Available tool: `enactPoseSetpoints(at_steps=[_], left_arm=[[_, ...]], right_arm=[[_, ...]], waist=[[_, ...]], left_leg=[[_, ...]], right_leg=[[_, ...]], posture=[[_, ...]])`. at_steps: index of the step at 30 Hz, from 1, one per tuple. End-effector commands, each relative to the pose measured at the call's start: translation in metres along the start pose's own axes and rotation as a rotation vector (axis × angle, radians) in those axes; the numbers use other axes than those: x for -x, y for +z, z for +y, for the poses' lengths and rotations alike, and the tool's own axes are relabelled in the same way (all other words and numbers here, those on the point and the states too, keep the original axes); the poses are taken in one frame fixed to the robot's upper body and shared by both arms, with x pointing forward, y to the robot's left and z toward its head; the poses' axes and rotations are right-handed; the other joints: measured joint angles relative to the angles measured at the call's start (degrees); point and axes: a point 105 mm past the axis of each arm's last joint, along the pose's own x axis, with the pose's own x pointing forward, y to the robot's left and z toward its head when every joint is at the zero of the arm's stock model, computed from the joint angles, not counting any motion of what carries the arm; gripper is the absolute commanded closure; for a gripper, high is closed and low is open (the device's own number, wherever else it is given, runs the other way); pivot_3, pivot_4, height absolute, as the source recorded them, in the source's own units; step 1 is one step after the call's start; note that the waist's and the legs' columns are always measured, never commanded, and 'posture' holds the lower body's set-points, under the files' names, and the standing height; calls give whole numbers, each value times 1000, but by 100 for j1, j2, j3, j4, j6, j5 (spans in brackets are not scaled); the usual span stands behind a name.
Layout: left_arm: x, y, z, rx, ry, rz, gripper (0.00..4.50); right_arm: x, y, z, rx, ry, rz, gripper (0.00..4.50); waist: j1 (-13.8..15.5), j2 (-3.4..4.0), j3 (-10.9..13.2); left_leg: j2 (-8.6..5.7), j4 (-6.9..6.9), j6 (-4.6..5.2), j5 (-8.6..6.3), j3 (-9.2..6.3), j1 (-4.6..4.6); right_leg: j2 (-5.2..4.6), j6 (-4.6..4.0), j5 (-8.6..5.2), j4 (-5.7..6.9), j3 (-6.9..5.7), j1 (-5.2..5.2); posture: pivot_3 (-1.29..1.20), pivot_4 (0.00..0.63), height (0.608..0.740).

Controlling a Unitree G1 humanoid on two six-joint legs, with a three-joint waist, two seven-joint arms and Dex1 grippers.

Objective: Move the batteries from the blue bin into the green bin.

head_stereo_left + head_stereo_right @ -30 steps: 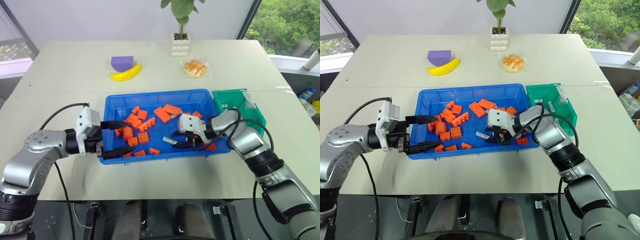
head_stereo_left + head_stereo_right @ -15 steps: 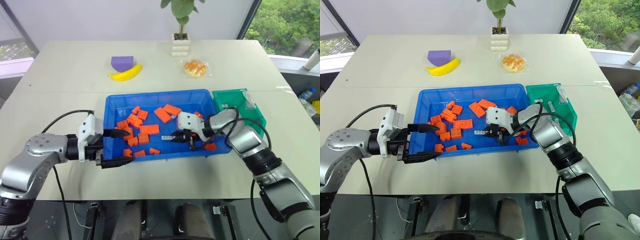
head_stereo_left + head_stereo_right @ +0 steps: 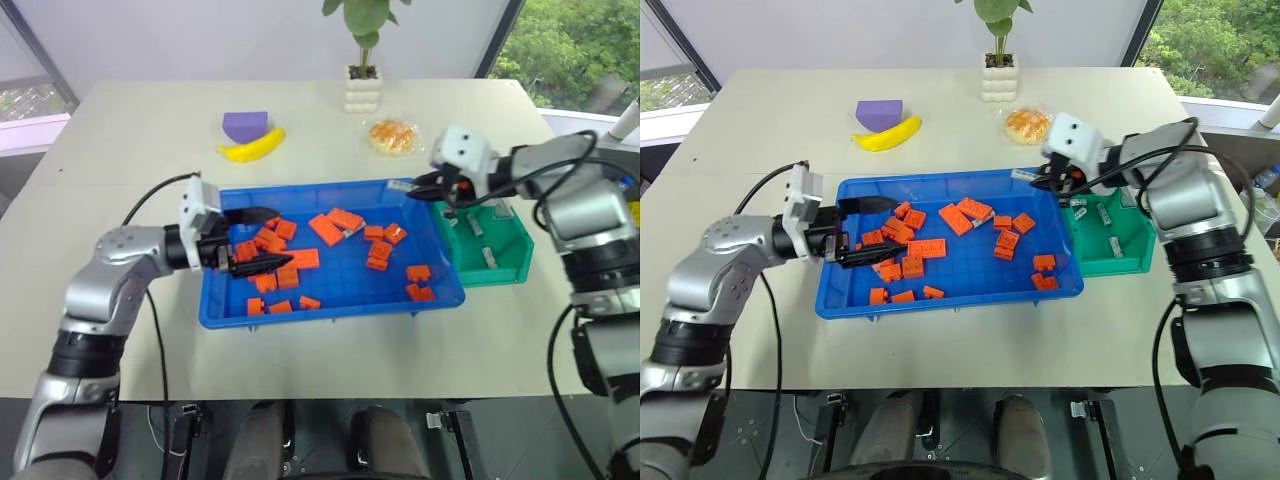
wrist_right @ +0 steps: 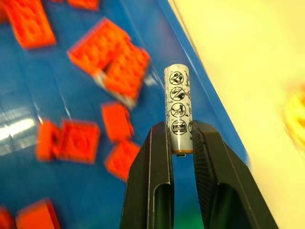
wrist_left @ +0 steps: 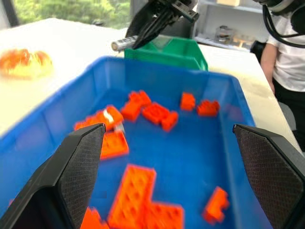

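Our right gripper (image 4: 181,138), lifted from among the orange toy bricks (image 3: 300,258), now pinches a silvery cylindrical battery (image 4: 177,107) over the blue plastic tray's (image 3: 330,305) far-right corner beside the teal-green bin (image 3: 510,262), while our left gripper (image 3: 250,241) gapes wide.

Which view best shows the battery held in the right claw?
The right wrist view: the battery stands close up between the right claw's fingers, its printed symbols readable. The left wrist view shows it as a small silvery rod near the green bin. The eye views show only a tiny sliver.
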Motion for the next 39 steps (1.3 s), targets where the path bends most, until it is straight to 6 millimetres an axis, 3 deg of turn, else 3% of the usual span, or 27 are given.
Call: enactPoseSetpoints(at_steps=[1, 7, 12, 17, 21, 25, 30, 35, 39], left_arm=[[-8, 3, 7, -41, -33, -2, 0], [-20, 0, 10, -47, -83, -6, 0], [-24, 0, 9, -46, -105, -10, 0], [-25, 0, 9, -47, -106, -16, 0], [-22, -1, 8, -44, -98, -10, 0], [-18, -2, 6, -43, -86, -3, 0], [-10, -1, 4, -45, -42, 1, 0], [1, 5, 3, -59, 47, -13, 0], [14, 9, 1, -76, 133, -17, 0]], right_arm=[[26, -13, -11, -17, -89, 27, 4432], [48, -40, -14, -87, -184, 87, 4432], [53, -53, -8, -115, -207, 112, 4432], [52, -61, -6, -125, -218, 129, 2070], [56, -61, -17, -84, -271, 144, 45], [52, -32, -35, -32, -328, 40, 45], [11, 24, -23, -164, -216, -223, 45], [-37, 41, 1, -305, -119, -298, 45], [-65, 47, 26, -382, -33, -320, 45]], waist=[[0, 0, 0], [-11, 0, 0], [-3, 0, 0], [5, 0, 0], [1, 0, 0], [-28, 1, 1], [-51, 1, 0], [20, 1, 1], [20, 1, 0]], left_leg=[[-1, 0, 0, 0, 1, 0], [4, 0, 0, 0, 6, 0], [4, 3, 0, 0, 5, 0], [3, 6, 0, 0, 4, 0], [3, 7, 0, 0, 3, 0], [3, 5, 0, 0, 5, 0], [17, 2, -3, 2, 2, 0], [5, 6, -2, 2, -3, 0], [2, 8, -2, 2, -8, -4]], right_leg=[[-1, 0, 0, -1, 0, 0], [0, 0, 0, 0, 0, -3], [0, 0, 0, 1, 0, -1], [0, 0, 0, 1, 0, 1], [-1, 0, 0, 0, 0, 2], [-1, 0, 0, 0, 0, -1], [14, 0, 0, 0, 0, -3], [2, 0, 0, 4, 0, 1], [1, 0, 0, 6, -1, 1]], posture=[[0, 150, 739], [0, 150, 739], [0, 150, 739], [0, 150, 739], [0, 150, 739], [0, 150, 739], [0, 150, 739], [0, 150, 739], [0, 150, 739]])
